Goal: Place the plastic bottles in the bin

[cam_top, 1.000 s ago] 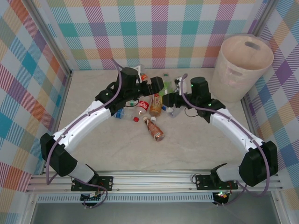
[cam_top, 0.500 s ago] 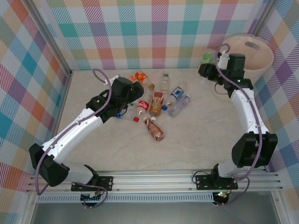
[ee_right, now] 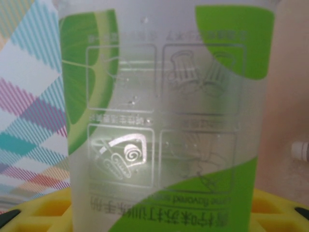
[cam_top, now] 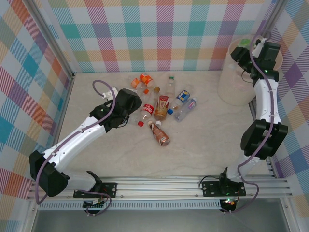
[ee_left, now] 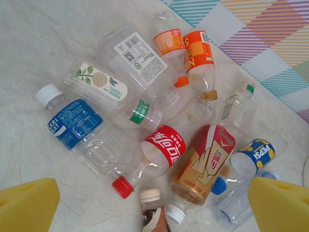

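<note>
Step in hand: deposit. Right pincer, clamped on green-labelled bottle, hangs at the bin rim. Next: centre over its mouth, then release. Left pincer, jaws apart, hovers over loose bottles, well apart from the bin.

**A:** What do we record for the links?

**B:** We record white shells on the left arm and the right arm, with black joint housings.

**A:** And the cabling?

**B:** We note a lilac-grey cable looped along each arm.

**A:** And the fingers?

**B:** We note that the left fingers and right fingers are yellow, and the right ones have moulded recesses.
</note>
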Motion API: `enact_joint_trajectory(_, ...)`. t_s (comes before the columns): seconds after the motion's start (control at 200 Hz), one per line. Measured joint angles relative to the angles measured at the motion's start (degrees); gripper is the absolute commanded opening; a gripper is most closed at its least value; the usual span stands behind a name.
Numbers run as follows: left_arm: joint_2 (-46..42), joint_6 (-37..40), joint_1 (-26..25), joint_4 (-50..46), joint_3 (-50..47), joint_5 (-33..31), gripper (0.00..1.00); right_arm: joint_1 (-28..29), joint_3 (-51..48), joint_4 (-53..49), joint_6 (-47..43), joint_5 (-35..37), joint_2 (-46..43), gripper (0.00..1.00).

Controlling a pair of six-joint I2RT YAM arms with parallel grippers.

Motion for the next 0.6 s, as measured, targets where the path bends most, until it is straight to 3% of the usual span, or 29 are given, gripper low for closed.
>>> enact_joint_trajectory(0.255,0.0,0.0,0.0,0.1,0.0,-0.1,1.0,-5.5,0.3,6.2,10.4,-4.7,2.6,0.59)
enact_joint_trajectory(0.46,0.2,0.0,0.0,0.1,0.0,-0.1,1.0,-5.9,-0.3,10.4,13.1,-2.7,2.9,0.61)
enact_joint_trajectory(0.6,0.8,-0.2,0.0,0.1,0.0,-0.1,1.0,-5.7,-6.0,17.5,15.9,1.4,1.7,0.63)
